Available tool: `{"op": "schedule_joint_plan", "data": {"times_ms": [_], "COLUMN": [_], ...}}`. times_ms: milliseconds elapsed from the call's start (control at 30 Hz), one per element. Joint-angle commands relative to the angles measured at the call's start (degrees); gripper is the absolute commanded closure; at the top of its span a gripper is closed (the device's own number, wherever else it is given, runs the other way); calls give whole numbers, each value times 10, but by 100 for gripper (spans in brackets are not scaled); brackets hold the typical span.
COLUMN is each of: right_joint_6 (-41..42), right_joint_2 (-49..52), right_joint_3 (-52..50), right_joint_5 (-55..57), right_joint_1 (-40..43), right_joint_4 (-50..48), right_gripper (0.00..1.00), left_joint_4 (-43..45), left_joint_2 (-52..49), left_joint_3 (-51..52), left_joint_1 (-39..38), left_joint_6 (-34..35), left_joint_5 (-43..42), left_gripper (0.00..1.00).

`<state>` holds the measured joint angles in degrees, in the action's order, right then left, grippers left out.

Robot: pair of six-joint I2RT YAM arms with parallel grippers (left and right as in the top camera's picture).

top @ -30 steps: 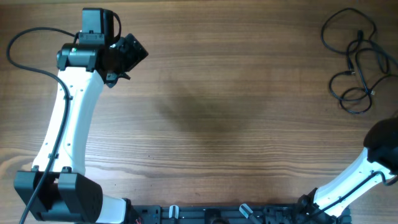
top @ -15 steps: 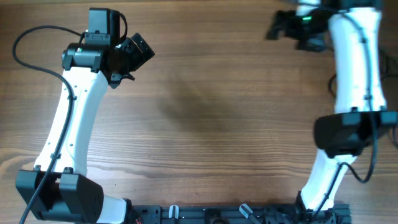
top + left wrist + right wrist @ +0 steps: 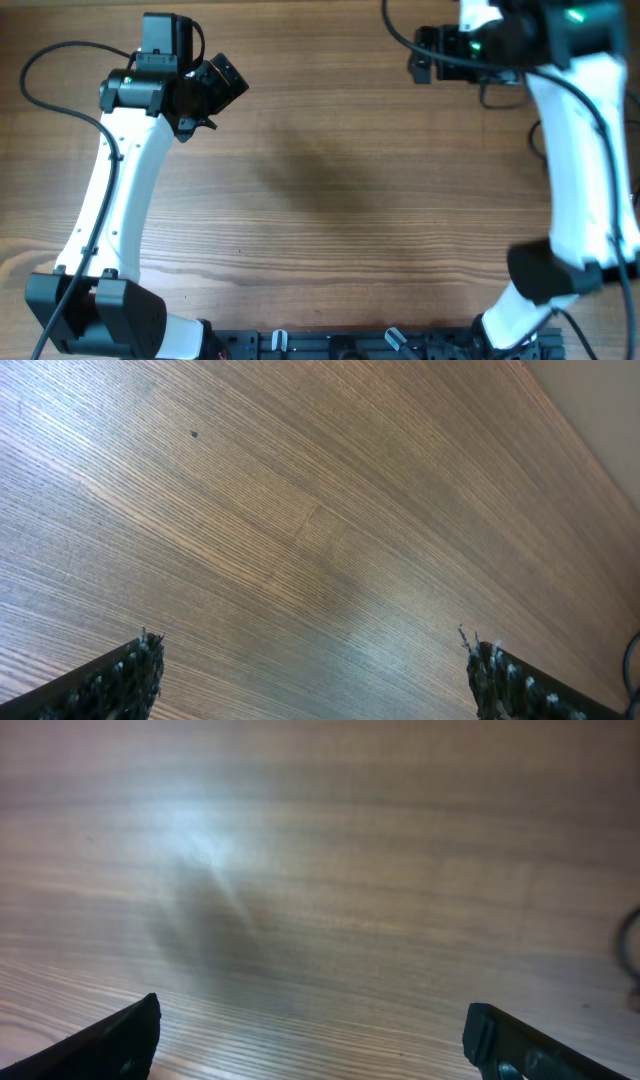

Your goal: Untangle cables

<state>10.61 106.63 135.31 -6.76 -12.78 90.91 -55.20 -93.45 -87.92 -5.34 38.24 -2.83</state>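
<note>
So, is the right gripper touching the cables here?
Apart. In the right wrist view the right gripper is open over bare table; a bit of cable shows only at the right edge, clear of both fingers.

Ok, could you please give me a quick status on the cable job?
Left tool open, empty. Right tool open, empty. Cables far right, mostly hidden beneath right arm. None gripped.
</note>
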Motion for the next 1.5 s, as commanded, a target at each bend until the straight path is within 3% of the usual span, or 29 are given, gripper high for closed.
{"op": "schedule_joint_plan", "data": {"times_ms": [0, 367, 633, 800, 1167, 1267, 1467], "right_joint_6": [1, -2, -4, -83, -111, -121, -119], "right_joint_2": [-58, -76, -77, -125, -407, -530, -737], "right_joint_3": [4, 4, 0, -51, -561, -746, -1023], "right_joint_5": [24, 0, 60, -18, -54, -54, -51], "right_joint_1": [-1, -1, 5, 62, 132, 134, 134], "right_joint_4": [12, 12, 5, -78, -474, -629, -845], "right_gripper": [0, 0, 0, 0, 0, 0, 0], "left_joint_4": [1, 1, 1, 1, 1, 1, 1], "left_joint_2": [-3, -3, -3, -3, -3, -3, -3], "left_joint_3": [-1, -1, -1, -1, -1, -1, -1], "left_joint_1": [-1, -1, -1, -1, -1, -1, -1], "left_joint_6": [-5, -5, -5, -5, -5, -5, -5], "left_joint_5": [6, 6, 6, 6, 6, 6, 6], "left_gripper": [0, 0, 0, 0, 0, 0, 0]}}
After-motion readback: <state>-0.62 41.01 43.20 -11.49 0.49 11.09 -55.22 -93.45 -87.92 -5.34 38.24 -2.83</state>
